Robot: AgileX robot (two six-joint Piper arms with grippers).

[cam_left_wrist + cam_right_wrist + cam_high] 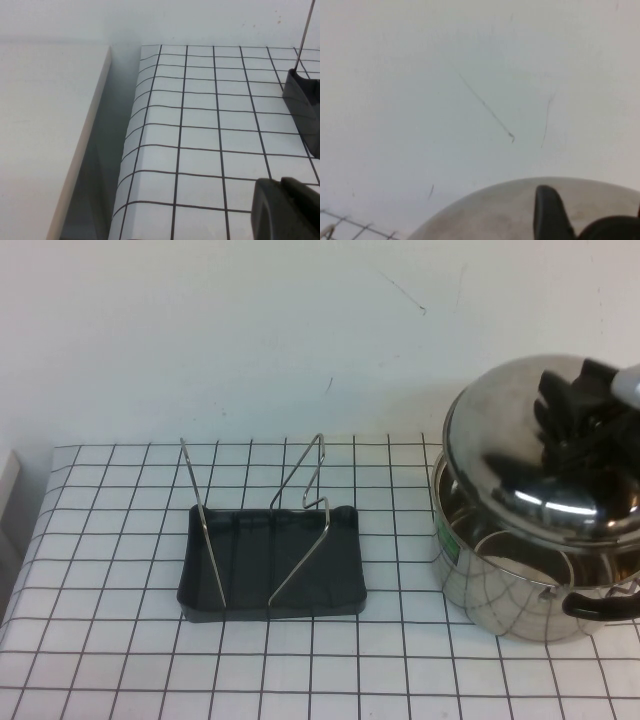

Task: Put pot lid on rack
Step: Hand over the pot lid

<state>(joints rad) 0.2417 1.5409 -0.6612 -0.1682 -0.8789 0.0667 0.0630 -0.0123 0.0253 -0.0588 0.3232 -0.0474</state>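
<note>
The shiny domed pot lid (510,440) hangs tilted over the steel pot (500,590) at the table's right, with the pot's inside showing under its near edge. My right gripper (572,415) comes in from the right and is shut on the black knob (615,231) at the lid's centre; one finger (547,210) presses against it. The rack (270,560), a dark grey tray with silver wire loops (300,490), stands empty at the table's middle left. My left gripper (281,181) is shut and empty, well above the table and away from the rack.
A white wall rises directly behind the table. The checked tablecloth (120,540) ends at the left edge, where a pale board (50,140) stands beside it across a gap. The pot's black handle (600,605) sticks out toward the front right.
</note>
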